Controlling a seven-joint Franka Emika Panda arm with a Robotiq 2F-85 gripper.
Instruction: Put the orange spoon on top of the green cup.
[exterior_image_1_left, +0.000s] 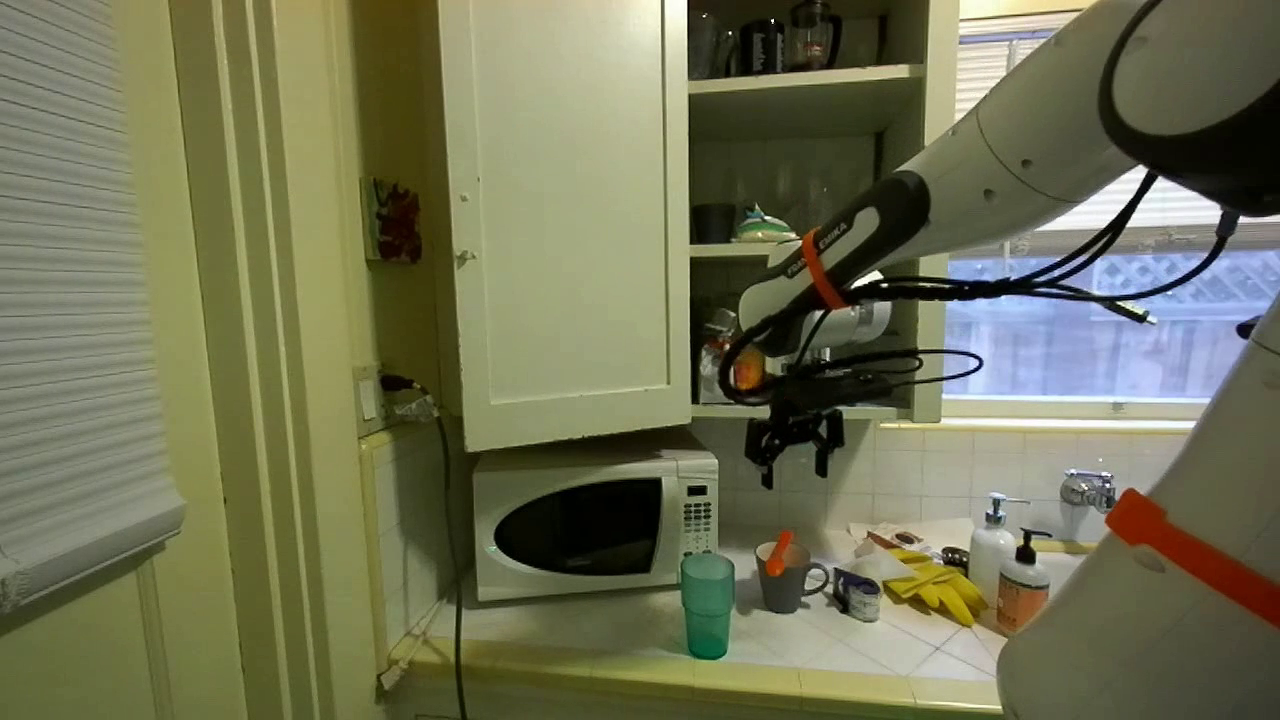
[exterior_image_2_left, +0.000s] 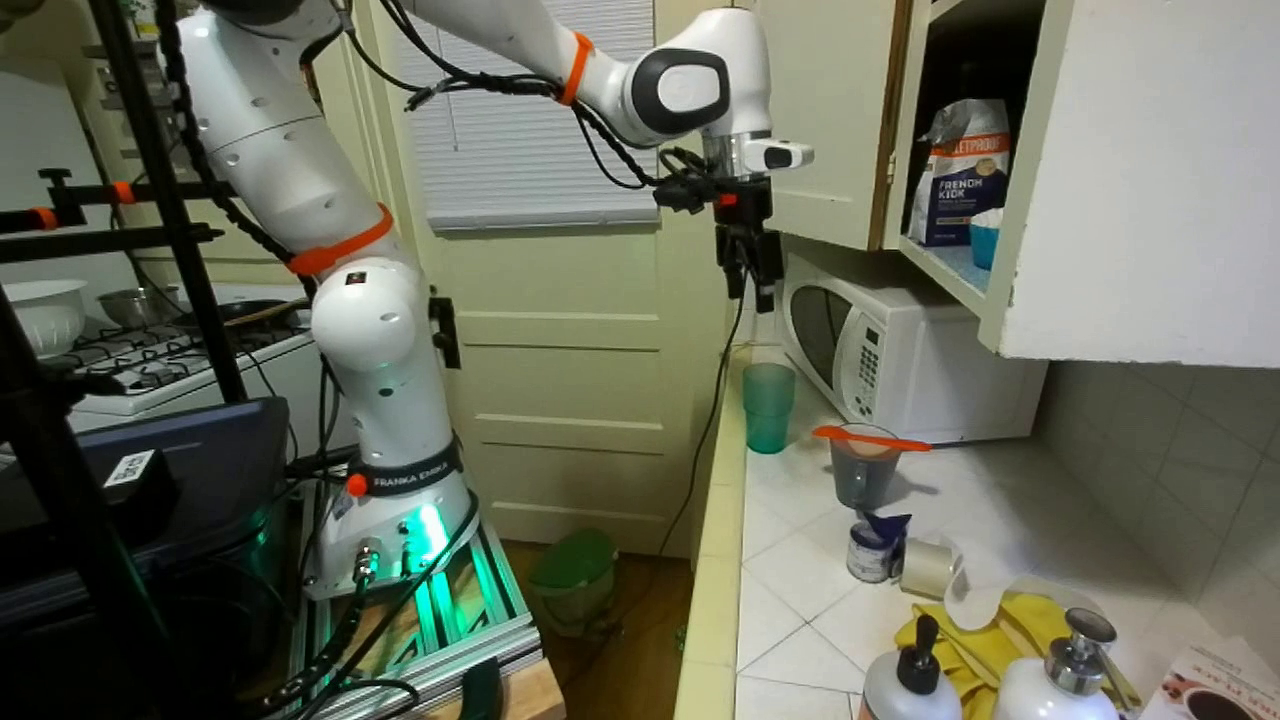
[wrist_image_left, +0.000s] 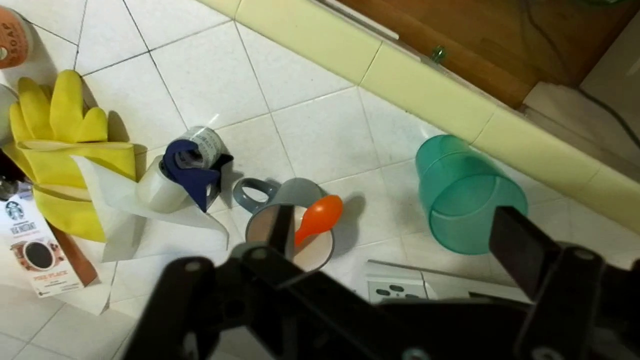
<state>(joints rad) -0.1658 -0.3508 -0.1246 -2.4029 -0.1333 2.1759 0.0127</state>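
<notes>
Gripper (exterior_image_1_left: 795, 474): pointing down, its two fingers spread well apart, hanging above the table (wrist_image_left: 325, 140) and clear of everything on it.
Orange spoon (wrist_image_left: 322, 214): laid across the rim of the gray mug (exterior_image_2_left: 862, 482); in an exterior view both its ends reach past that rim, and in the wrist view the gripper covers part of the handle.
Green cup (exterior_image_1_left: 707, 612): upright, see-through, near the yellow tiled edge of the table; beside the gray mug, apart from it.
Mug handle: on the side away from the green cup; the mug is upright and pale inside.
Tape dispenser (wrist_image_left: 197, 181): dark blue, with a roll of tape in it, near the mug handle.
Yellow gloves (wrist_image_left: 65, 165): heaped on the table, farther from the mug than the tape dispenser.
Coffee box (wrist_image_left: 45, 257): a printed carton beside the yellow gloves.
Pump bottles (exterior_image_1_left: 1022, 592): two, standing near the yellow gloves in both exterior views.
Microwave (exterior_image_1_left: 580, 530): white, its door closed, behind the green cup in an exterior view.
Cupboard door (exterior_image_1_left: 570, 220): swung wide above the microwave.
Arm (exterior_image_2_left: 340, 200): white, ringed with orange bands (exterior_image_2_left: 576, 70).
Green-lidded bin (exterior_image_2_left: 575, 575): on the floor, well below the table.
</notes>
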